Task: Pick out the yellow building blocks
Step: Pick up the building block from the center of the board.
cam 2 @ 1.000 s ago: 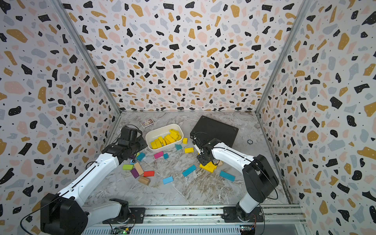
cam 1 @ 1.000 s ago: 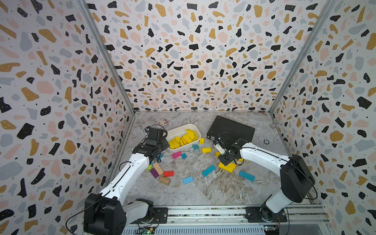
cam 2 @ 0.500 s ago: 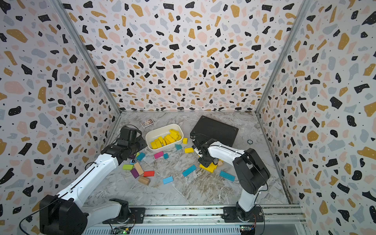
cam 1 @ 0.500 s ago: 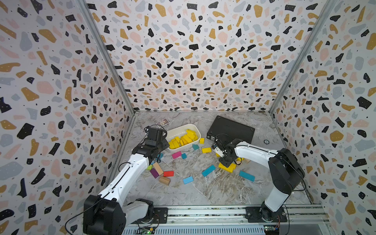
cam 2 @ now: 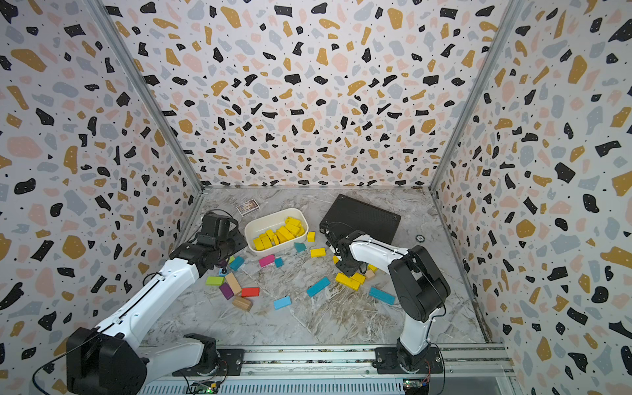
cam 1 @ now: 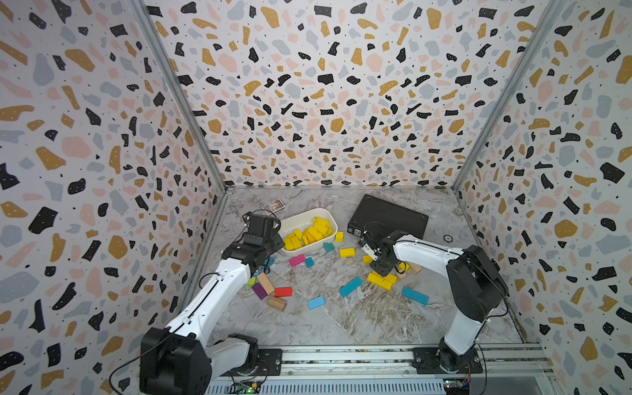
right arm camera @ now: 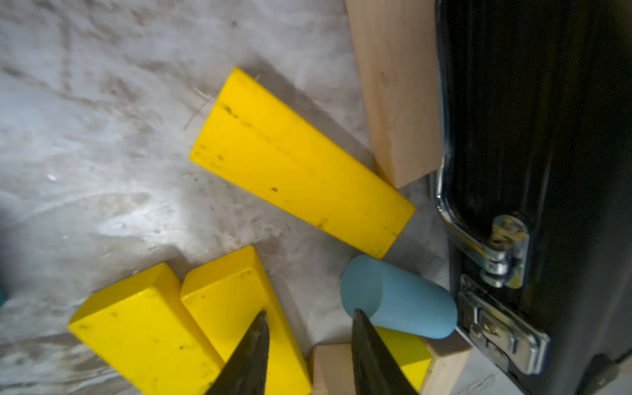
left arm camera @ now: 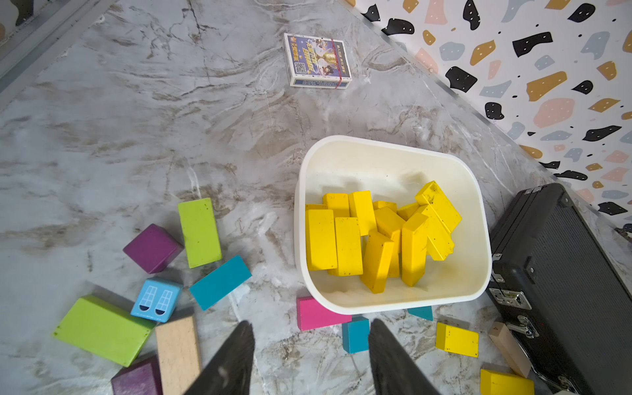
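Observation:
Many yellow building blocks (left arm camera: 376, 236) lie piled in a white bin (left arm camera: 376, 142), which shows in both top views (cam 1: 301, 216). Loose yellow blocks rest on the marble floor: a cube (cam 1: 339, 236), a bar (cam 1: 347, 252) and a cluster (cam 1: 381, 281). My right gripper (right arm camera: 310, 312) points down at that cluster (cam 2: 348, 281). Its jaws stand narrowly open. One finger lies over a yellow block (right arm camera: 232, 301), and a tan block end (right arm camera: 331, 369) sits below the gap. My left gripper (left arm camera: 311, 322) hangs open and empty above the floor beside the bin.
A black case (cam 1: 390, 215) stands just behind the right gripper, with a blue cylinder (right arm camera: 400, 304) and a tan block (right arm camera: 396, 85) against it. Pink (left arm camera: 318, 314), teal (left arm camera: 220, 282), green (left arm camera: 200, 232), purple (left arm camera: 152, 248) and red (cam 1: 283, 291) blocks lie scattered around. A card box (left arm camera: 316, 60) lies near the back wall.
The right gripper's jaws have narrowed over the yellow cluster, and the right arm's elbow has swung a little inward. The left arm has not moved.

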Motion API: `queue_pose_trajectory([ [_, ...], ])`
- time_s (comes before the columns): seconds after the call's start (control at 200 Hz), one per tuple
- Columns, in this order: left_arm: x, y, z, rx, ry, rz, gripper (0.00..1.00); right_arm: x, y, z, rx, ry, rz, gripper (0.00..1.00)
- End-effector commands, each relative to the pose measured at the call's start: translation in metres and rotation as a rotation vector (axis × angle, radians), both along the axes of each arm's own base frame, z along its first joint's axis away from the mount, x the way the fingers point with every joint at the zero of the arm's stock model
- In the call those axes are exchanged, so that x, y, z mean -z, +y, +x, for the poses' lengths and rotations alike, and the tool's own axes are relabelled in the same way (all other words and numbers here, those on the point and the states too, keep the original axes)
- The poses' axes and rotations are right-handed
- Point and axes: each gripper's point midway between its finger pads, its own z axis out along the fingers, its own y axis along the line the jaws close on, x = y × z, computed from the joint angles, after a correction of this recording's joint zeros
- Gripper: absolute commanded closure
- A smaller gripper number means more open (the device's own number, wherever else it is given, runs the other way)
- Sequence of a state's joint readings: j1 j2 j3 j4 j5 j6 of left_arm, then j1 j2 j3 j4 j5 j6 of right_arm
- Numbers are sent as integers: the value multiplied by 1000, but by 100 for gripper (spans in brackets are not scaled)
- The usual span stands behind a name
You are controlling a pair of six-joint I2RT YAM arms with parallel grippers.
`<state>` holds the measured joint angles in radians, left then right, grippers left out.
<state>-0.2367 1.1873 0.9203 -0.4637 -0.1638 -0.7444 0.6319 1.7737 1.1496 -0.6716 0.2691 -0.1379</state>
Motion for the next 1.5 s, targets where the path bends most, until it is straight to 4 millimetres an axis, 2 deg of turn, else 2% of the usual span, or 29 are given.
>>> queue_pose_trajectory([
  [0.0,-11,4,1,-14,-44,4,45,0,10,-8,-8,61,62,59],
  [0.125,-12,6,1,-19,-47,10,45,1,22,-27,-21,129,161,58],
  [0.28,-10,5,2,-19,-45,5,45,4,20,-36,-53,152,168,56],
  [0.651,-10,5,1,-20,-43,6,45,10,3,-19,-53,89,37,59],
  [0.926,-11,7,0,-21,-46,13,45,16,22,-33,-22,172,156,63],
  [1.226,-11,4,3,-15,-47,-1,45,21,17,-27,-32,150,118,69],
  [1.336,-10,3,3,-15,-45,-5,45,17,18,-24,-38,135,121,74],
  [1.492,-13,-4,8,13,-42,-25,45,1,26,-16,-28,71,184,79],
])
